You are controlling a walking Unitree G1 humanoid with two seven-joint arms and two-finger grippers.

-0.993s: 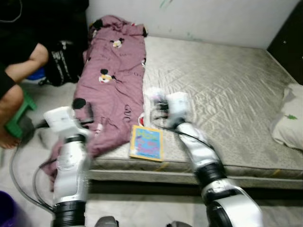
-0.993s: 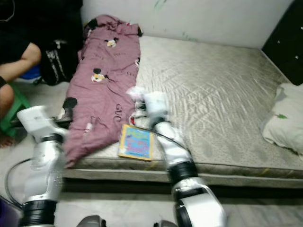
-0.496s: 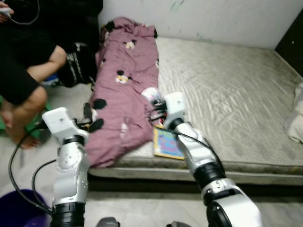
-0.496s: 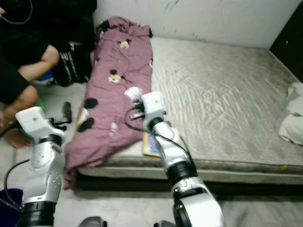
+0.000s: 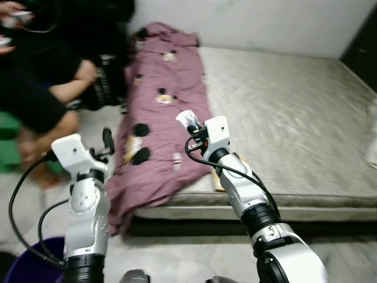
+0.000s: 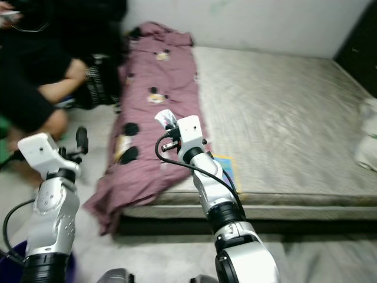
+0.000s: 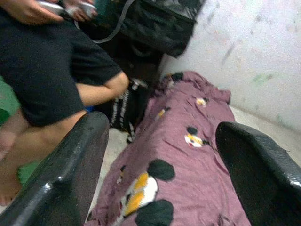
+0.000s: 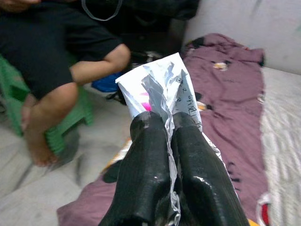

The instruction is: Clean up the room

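Note:
My right gripper (image 8: 165,123) is shut on a crumpled white wrapper (image 8: 162,84) with pink and black print. It holds the wrapper (image 5: 187,120) up over the near part of a maroon blanket (image 5: 168,100) with cartoon-mouse prints, which lies along the left side of a bare grey mattress (image 5: 294,106). My left gripper (image 7: 161,126) is open and holds nothing. It hangs out past the mattress's left edge, its black fingers (image 5: 108,140) pointing toward the blanket. A colourful book (image 6: 227,165) lies near the mattress's front edge, partly hidden behind my right arm.
A person (image 5: 41,88) in black sits at the left on a green stool (image 5: 9,127), with a black bag (image 5: 109,88) beside them. A purple bin (image 5: 26,265) stands on the floor at the lower left. A pale pillow (image 6: 368,138) lies at the mattress's right edge.
The camera has turned left, so the bed slid right and the person and purple bin came further into view. My right gripper still holds the wrapper raised.

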